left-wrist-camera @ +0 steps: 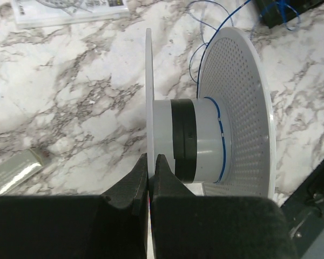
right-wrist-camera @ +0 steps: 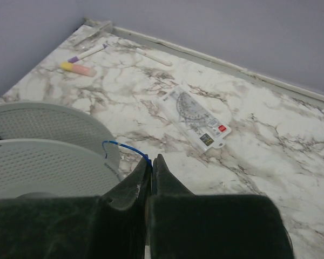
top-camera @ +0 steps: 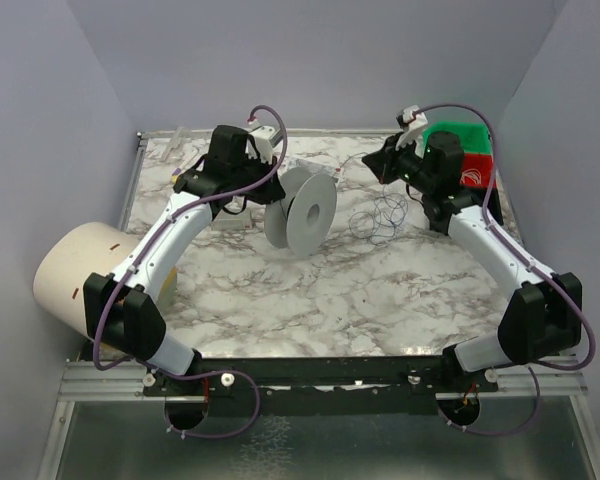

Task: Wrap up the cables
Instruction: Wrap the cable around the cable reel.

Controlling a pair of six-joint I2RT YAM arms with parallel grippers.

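Note:
A white spool (top-camera: 305,210) with two perforated flanges hangs in the air over mid-table, held by my left gripper. My left gripper (top-camera: 268,190) is shut on the rim of its left flange (left-wrist-camera: 149,97), fingertips meeting on the thin disc (left-wrist-camera: 152,160). The hub (left-wrist-camera: 205,143) carries a black band and one turn of thin blue cable (left-wrist-camera: 220,129). The rest of the cable lies in loose loops (top-camera: 380,215) right of the spool. My right gripper (top-camera: 372,165) is shut on the cable's free end (right-wrist-camera: 124,147), beside the spool's flanges (right-wrist-camera: 43,162); in the right wrist view its tips (right-wrist-camera: 152,159) pinch the wire.
A tan cardboard roll (top-camera: 75,275) lies at the left edge. A green and red box (top-camera: 465,150) sits at the back right. A packaged protractor (right-wrist-camera: 197,118) and a few pens (right-wrist-camera: 78,67) lie near the back wall. A grey block (top-camera: 230,215) lies left of the spool.

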